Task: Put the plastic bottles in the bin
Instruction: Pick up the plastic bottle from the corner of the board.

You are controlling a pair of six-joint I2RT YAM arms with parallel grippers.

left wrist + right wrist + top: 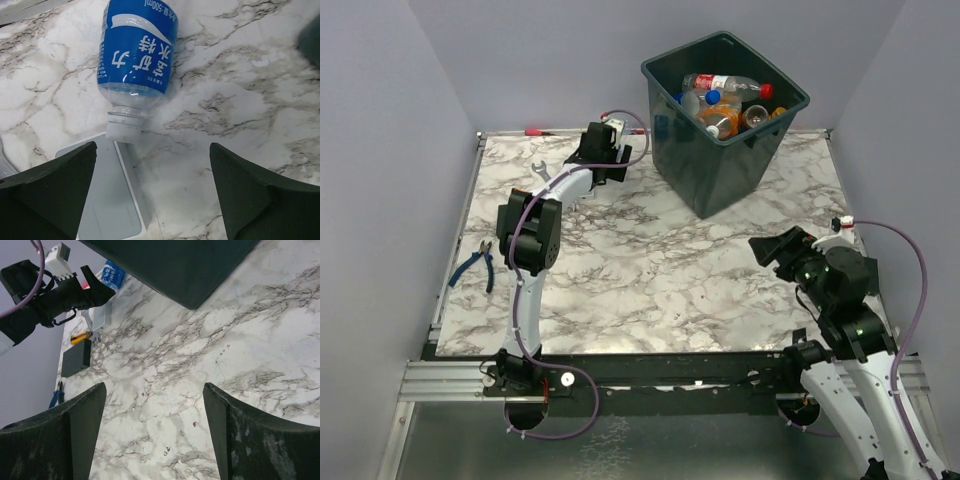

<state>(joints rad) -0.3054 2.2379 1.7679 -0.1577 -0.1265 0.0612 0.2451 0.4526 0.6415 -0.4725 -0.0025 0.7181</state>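
Toward the far left of the marble table (650, 280), left of the bin (715, 170), the left gripper (152, 150) hangs over a blue-labelled bottle (137, 50) that lies on its side. Its fingers (50, 195) stand wide apart with nothing between them. The bottle lies just past the fingertips, untouched. It is clear plastic with white Chinese lettering on the label. Its white cap (122, 132) points toward the wrist camera and meets the far edge of a flat pale grey slab (107, 200) resting on the marble. A dark corner of the bin shows at the upper right of that wrist view, apart from the bottle.

From above, the bin stands at the far side of the table, turned corner-on to the camera. Several bottles lie inside it: a red-labelled bottle (725, 83) across the top, an orange bottle (720, 122) below it, and others too crowded to tell apart.

The right gripper (155, 387) hovers over bare marble near the right edge of the table, well apart from the bin. Its jaws are spread and hold nothing. Its wrist view looks across the table to the left arm (50, 300) and the blue-labelled bottle beyond it.

A wrench (540, 170) lies beside the left arm's forearm. Blue-handled pliers (475, 265) lie near the left edge. A dark slab (76, 357) sits on the marble with an orange-handled tool (80, 336) just beside it.
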